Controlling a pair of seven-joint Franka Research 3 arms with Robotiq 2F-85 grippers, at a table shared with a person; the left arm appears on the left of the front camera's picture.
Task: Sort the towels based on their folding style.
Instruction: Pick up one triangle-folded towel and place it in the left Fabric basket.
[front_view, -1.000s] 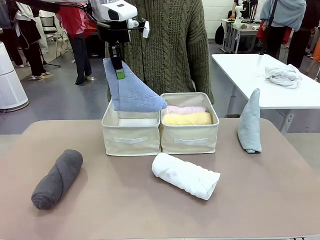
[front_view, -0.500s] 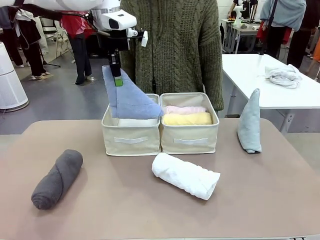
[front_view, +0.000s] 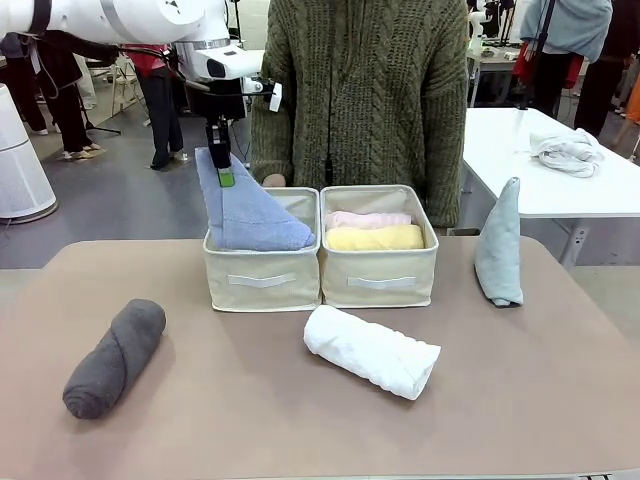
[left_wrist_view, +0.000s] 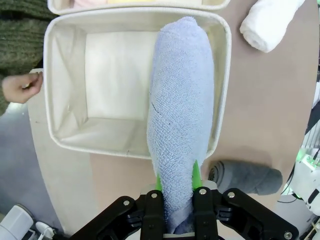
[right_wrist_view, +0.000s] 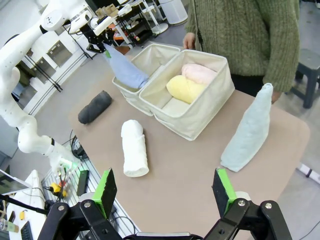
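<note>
My left gripper is shut on the narrow end of a blue cone-folded towel, whose wide end rests in the left beige bin; the left wrist view shows the blue cone towel hanging over the left bin. The right bin holds a pink roll and a yellow roll. A white roll lies before the bins, a dark grey roll at front left, a grey-blue cone upright at right. My right gripper is open above the table.
A person in an olive knit sweater stands behind the bins, one hand at the left bin's rim. A white cloth bundle lies on a separate white table at back right.
My left gripper has moved left and down with the blue cone towel, lowering its wide end into the left bin. The person has shifted right.
</note>
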